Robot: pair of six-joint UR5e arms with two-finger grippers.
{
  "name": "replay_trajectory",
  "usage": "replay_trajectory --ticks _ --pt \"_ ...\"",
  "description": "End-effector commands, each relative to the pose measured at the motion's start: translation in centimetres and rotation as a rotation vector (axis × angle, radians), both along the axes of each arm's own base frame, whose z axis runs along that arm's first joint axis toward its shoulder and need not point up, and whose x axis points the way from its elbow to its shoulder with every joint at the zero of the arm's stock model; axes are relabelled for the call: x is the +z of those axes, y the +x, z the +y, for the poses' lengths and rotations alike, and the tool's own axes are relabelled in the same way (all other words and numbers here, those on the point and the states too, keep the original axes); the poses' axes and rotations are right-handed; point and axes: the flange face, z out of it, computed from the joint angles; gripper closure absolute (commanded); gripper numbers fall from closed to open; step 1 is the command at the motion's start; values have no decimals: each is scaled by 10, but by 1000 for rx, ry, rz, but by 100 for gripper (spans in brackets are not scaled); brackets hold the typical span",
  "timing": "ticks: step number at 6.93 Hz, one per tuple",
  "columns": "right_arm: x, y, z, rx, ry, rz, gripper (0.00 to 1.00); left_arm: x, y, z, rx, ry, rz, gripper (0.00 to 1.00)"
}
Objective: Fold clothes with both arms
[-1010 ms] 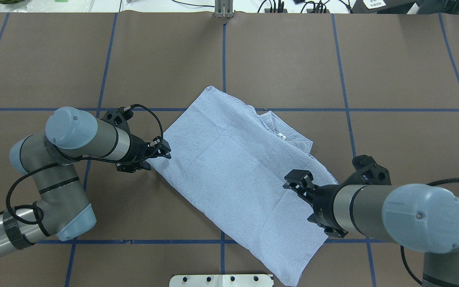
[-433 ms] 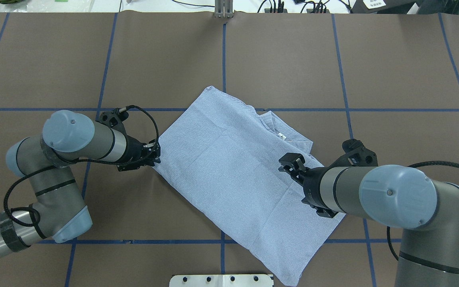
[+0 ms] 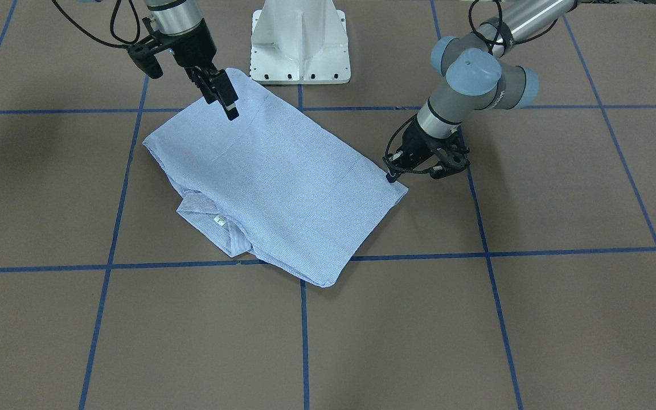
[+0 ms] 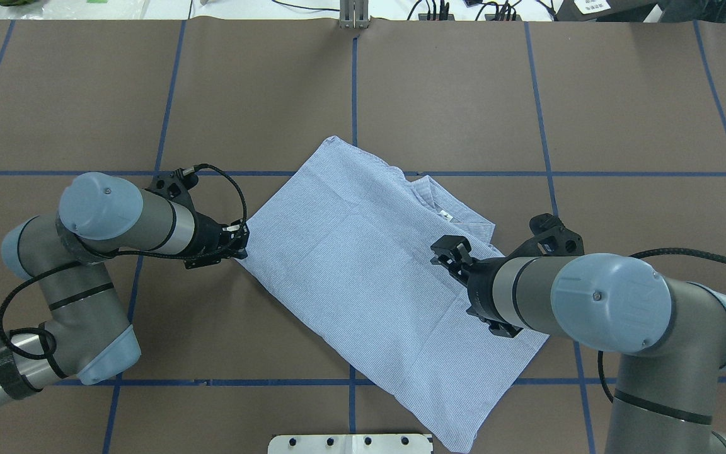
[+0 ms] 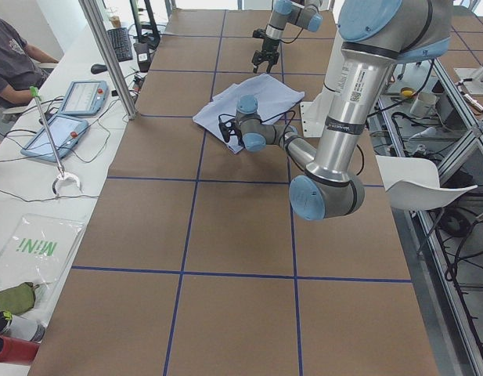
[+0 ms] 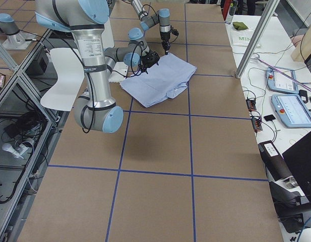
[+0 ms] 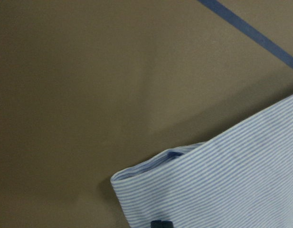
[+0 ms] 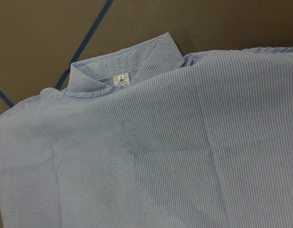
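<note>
Brown paper gridded with blue tape covers the bench. Left tool: low at a corner of the folded light-blue striped shirt, touching its edge; whether it is clamped on the cloth cannot be told. Right tool: fingers apart, poised above the shirt, clear of it. The shirt lies flat at mid-bench, with its collar on the far side.
</note>
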Motion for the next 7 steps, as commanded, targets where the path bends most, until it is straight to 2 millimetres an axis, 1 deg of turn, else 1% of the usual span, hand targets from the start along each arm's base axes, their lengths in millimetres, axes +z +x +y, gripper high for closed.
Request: replay_trajectory --ticks 1,2,3,4,6,7 --pt "0 -3 -1 1 0 1 0 3 3 1 4 -11 -18 38" --pt "0 -3 -2 3 -2 2 0 6 5 2 7 -17 -27 34" --pt "0 -3 -2 3 -3 3 0 6 6 3 9 -18 -28 32" --pt "0 -3 -2 3 -2 2 0 7 8 3 10 -20 -32 32" --pt "0 -2 -3 6 -2 3 0 6 9 3 12 -18 -31 37" --pt "0 -2 -4 6 -3 3 0 7 9 3 12 -19 -32 37"
